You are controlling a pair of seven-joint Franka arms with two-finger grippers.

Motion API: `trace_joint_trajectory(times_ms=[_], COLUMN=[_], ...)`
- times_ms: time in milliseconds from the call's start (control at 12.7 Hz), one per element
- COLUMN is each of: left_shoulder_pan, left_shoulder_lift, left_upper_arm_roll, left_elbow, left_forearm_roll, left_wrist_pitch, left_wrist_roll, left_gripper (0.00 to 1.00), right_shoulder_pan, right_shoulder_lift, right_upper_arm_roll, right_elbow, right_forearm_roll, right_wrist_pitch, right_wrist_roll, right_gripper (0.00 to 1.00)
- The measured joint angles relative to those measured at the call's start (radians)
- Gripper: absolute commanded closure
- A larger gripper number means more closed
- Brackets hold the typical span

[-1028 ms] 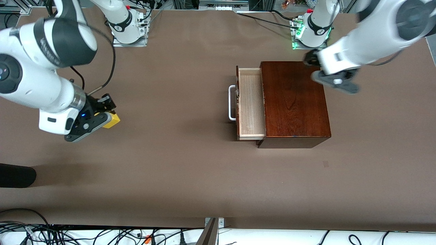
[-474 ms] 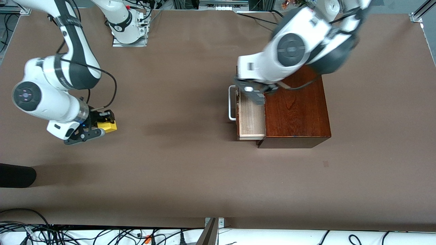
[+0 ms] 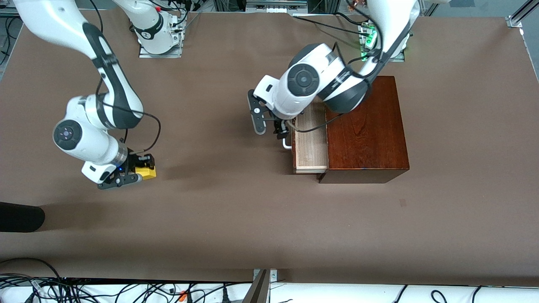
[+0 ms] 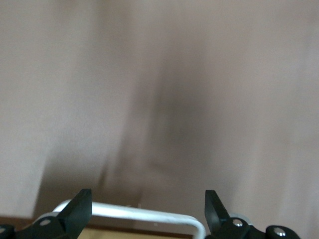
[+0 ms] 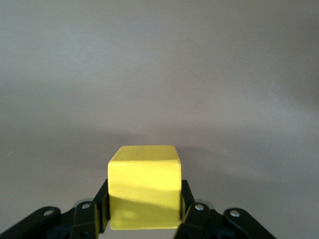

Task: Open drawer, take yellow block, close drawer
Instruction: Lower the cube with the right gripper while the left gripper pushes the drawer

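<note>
Clearly the drawer (image 3: 310, 143) stands pulled out of the wooden box (image 3: 364, 128) right of centre in the front view, its pale tray bare. The left claw (image 3: 278, 126) hangs just at the white handle (image 3: 287, 145), fingers spread wide; in the left wrist view the handle (image 4: 134, 214) runs across the gap between the two fingertips (image 4: 79, 206). The yellow block (image 3: 146, 172) sits at the lower left of the front view, clamped between the fingers of the right claw (image 3: 141, 171) low over the brown surface (image 3: 219, 210).

The risk, as I judge it, lies in the closing push. A fingertip catching inside the handle loop could skew the tray or shove the whole box along. An off-centre push might jam the tray. The block could also drop if the right claw loosens its hold.
</note>
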Motion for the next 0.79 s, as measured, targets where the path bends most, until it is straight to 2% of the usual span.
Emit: trace_joint_trajectory(times_ms=[237,316,474,791], left_shoulder_pan=[-0.028,-0.031,-0.032,-0.025], left_shoulder_lift=[0.042,0.052,0.067,0.082], left_upper_arm_roll=[0.0,0.0,0.001,0.015], left_elbow=[0.0,0.0,0.0,-0.004], left_forearm_roll=[0.071,0.088,0.1,0.133], left_wrist_pitch=[0.01,0.012,0.012,-0.009], left_wrist_roll=[0.035,0.041,0.053,0.095], left_gripper=[0.0,0.0,0.0,0.0], right_shoulder_pan=[-0.004,-0.004,-0.004,-0.005], right_shoulder_lift=[0.067,0.078,0.084,0.073], right_upper_arm_roll=[-0.031,-0.037,-0.04,-0.061], right_elbow=[0.0,0.0,0.0,0.017], right_forearm_roll=[-0.005,-0.005,-0.006,-0.007], right_wrist_pitch=[0.079,0.085,0.089,0.093], right_wrist_roll=[0.023,0.038,0.049,0.052], right_gripper=[0.82,0.77,0.0,0.0])
